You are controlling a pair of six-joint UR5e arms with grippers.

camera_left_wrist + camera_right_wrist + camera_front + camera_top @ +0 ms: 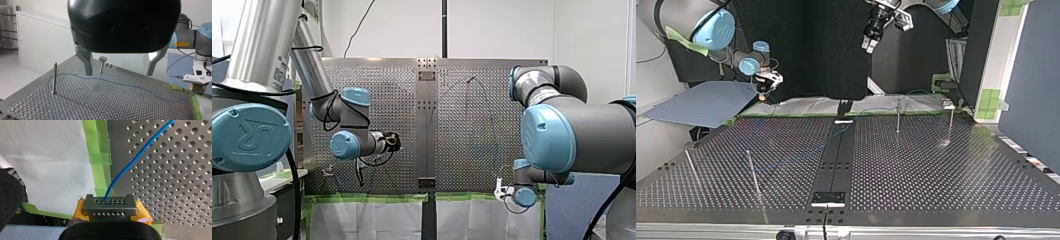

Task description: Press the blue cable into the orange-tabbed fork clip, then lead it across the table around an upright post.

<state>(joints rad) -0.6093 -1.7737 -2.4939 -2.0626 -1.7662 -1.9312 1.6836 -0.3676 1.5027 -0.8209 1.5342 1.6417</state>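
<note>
My right hand is clamped on the cable at the desk's taped edge. The cable lies slack across the desk, bending loosely around a post. My left hand hovers above, fingers spread, empty.

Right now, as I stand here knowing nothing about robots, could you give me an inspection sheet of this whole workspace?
Surface: perforated metal table, with green tape along one edge.
Job's things: blue cable lying loose across the table, passing an upright post; flat-headed post further back; no orange tab made out.
Clutter: nothing seen.
Grippers: my left gripper open and empty above the table; my right gripper, yellow-padded, shut on the cable's end at the taped edge.
Cables: black lead hanging at my left arm's wrist.
Surroundings: white sheet, white cabinet, blue-grey board.
</note>
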